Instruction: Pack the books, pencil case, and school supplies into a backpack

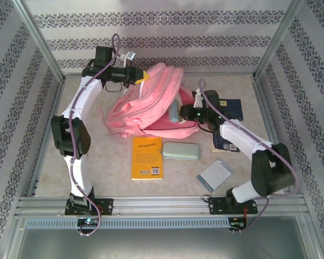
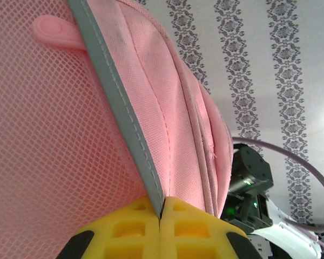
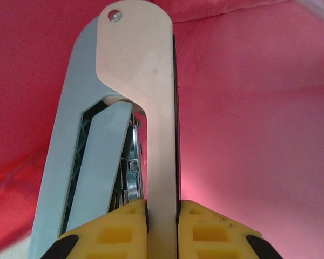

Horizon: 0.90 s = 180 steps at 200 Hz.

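Top external view has the pink backpack [image 1: 151, 102] slumped in the middle of the table [image 1: 108, 162], its mouth facing right. The left gripper [image 1: 144, 76] is at its far top edge, and the right gripper [image 1: 184, 113] is at the mouth, its arm lying across a navy book [image 1: 222, 143] so that half the cover is hidden. The book's far end shows just behind that arm. In front of the backpack the yellow book [image 1: 147, 157] lies flat, with the mint pencil case [image 1: 181, 151] touching its right edge. The grey-blue pad [image 1: 215, 176] sits apart, nearer the right base.

From the left wrist you can see what the overhead cannot: the yellow fingers clenched on the backpack's grey trim [image 2: 124, 108], with pink mesh [image 2: 48, 124] beside it.

At the right wrist the fingers clamp the cream plate of a pale blue tool [image 3: 135, 65], with pink fabric all around. From above that tool is just a pale sliver.
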Tool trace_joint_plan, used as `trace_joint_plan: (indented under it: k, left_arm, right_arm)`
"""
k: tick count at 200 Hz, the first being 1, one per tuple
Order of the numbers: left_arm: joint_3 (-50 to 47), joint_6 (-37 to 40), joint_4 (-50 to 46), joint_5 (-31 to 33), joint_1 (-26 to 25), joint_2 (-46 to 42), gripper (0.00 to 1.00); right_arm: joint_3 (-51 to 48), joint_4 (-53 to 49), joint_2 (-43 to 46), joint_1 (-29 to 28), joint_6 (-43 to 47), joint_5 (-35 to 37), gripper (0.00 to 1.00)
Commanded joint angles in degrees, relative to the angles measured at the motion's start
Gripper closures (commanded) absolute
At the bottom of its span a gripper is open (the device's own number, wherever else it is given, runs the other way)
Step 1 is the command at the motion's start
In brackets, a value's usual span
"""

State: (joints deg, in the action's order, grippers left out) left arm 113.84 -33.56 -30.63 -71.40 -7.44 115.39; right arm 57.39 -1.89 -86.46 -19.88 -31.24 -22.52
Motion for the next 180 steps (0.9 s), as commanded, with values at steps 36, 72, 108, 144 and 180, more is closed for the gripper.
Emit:
trace_joint_plan:
  k: [36, 72, 108, 144, 180]
  left_arm:
    - [-1.84, 0.69, 8.40, -8.23, -0.43, -6.85, 1.00]
    - [-1.78, 0.60, 8.57, -8.50, -0.42, -6.66, 1.00]
    - [-1.69, -0.18, 9.33, -8.37, -0.77, -6.59, 1.00]
    - [-1.60, -0.71, 10.15, -8.67, -1.24, -6.51, 1.00]
    - [-1.34, -0.89, 10.52, -8.72, -1.26, -6.15, 1.00]
  right_arm:
    - [13.13, -0.51, -12.16, -3.57, -2.65, -0.20, 1.00]
    - [21.27, -2.39, -20.44, -6.71, -3.64, 2.65, 1.00]
    - [30.54, -4.78, -27.96, -8.33, -6.60, 5.18, 0.94]
    - [42.20, -8.75, -35.59, -9.36, -8.92, 5.65, 0.84]
    - [48.84, -10.60, -42.00, -10.44, -12.62, 8.49, 0.74]
